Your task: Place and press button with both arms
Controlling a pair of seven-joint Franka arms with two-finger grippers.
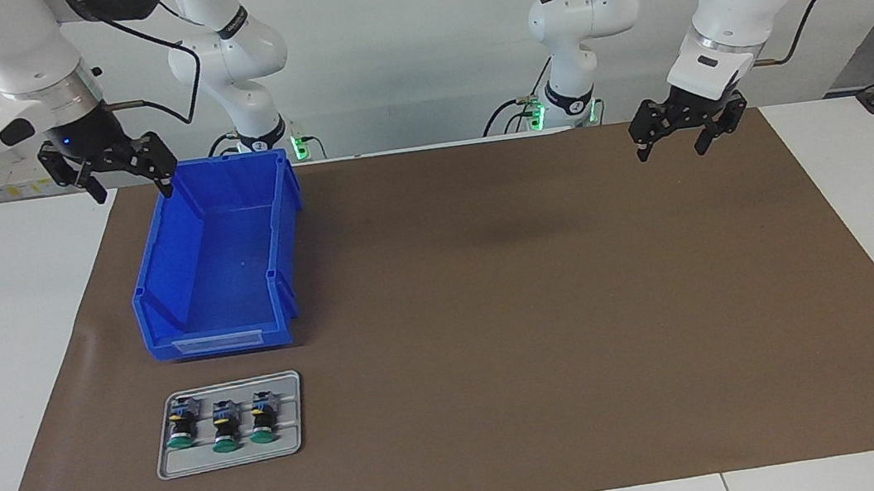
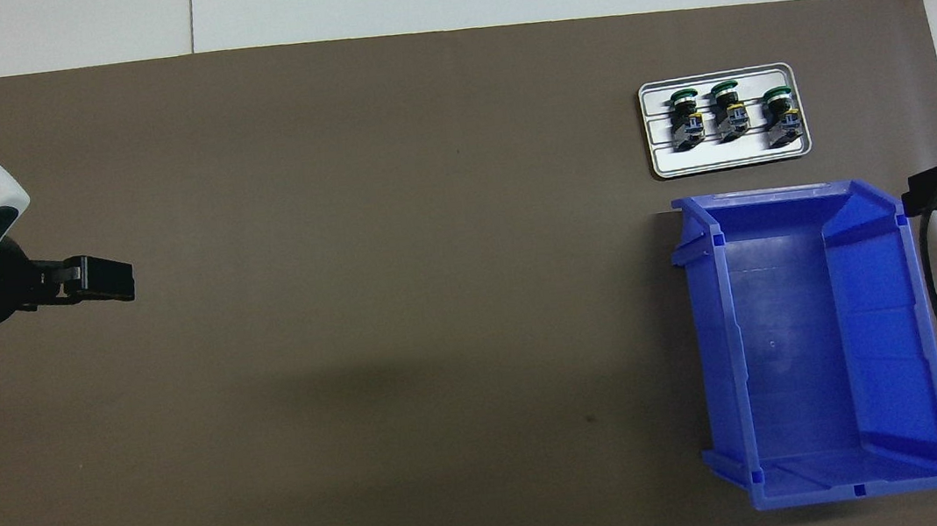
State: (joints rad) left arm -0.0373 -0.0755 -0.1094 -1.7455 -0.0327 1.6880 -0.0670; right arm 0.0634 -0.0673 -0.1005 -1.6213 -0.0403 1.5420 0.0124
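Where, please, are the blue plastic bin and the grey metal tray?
Blue plastic bin (image 1: 216, 264): facing view, on its bare floor.
Grey metal tray (image 1: 230, 459): facing view, on its bare strip below the buttons.

Glossy blue plastic bin (image 1: 218, 260), matt brown mat (image 1: 548, 332), smooth grey metal-looking tray (image 1: 234, 458).

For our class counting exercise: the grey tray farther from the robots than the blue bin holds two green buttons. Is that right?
Not quite: the tray holds three buttons, not two, as the facing view shows. It does lie farther from the robots than the bin.
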